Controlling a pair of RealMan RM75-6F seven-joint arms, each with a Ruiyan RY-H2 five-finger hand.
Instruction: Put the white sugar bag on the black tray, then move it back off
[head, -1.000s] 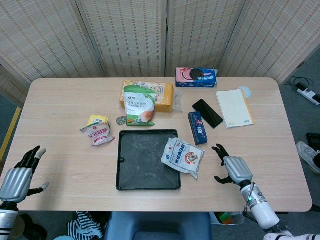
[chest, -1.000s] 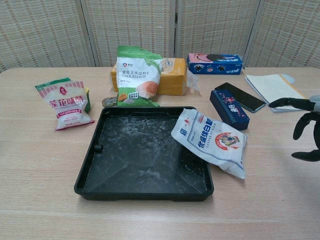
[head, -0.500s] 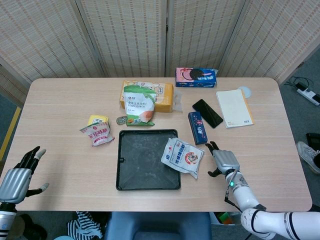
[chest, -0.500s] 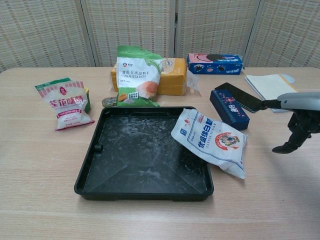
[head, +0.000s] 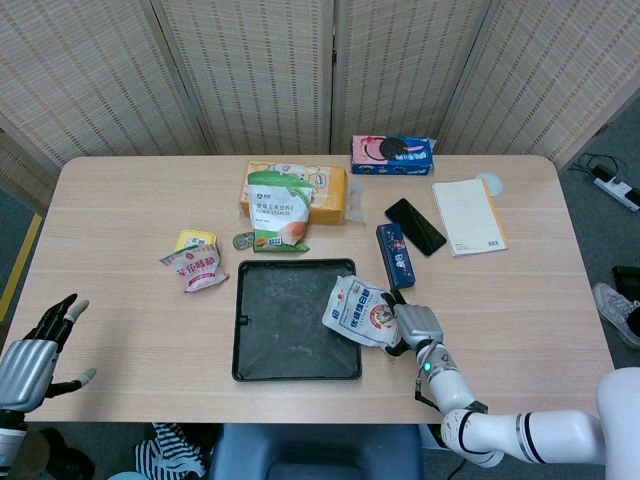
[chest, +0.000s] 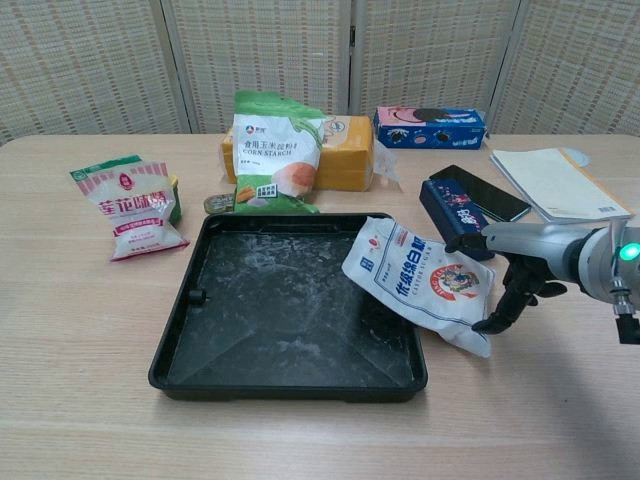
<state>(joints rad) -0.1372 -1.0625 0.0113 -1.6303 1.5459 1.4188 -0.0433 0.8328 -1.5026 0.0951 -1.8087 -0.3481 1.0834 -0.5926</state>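
On the wooden table (head: 120, 230) sits the black tray (head: 280, 335), square and dusty, near the front edge. Behind the tray's far rim a green corn starch bag (head: 278, 212) stands in front of a yellow pack (head: 325, 190), and further back lies a blue cookie box (head: 392, 154). To the right lies a white notebook (head: 466, 215), with a black phone (head: 415, 226) and a dark blue box (head: 396, 255) between it and the tray. Left of the tray rests a small pink and white packet (head: 194, 268). The white sugar bag (chest: 428, 280) lies across the tray's right rim, its left part over the tray, its right part hanging off toward the table. The right hand (chest: 520, 268) is at the bag's right edge, fingers spread above and below it, open and holding nothing that I can see. The left hand (head: 38, 345) hovers at the table's near left corner, fingers apart and empty.
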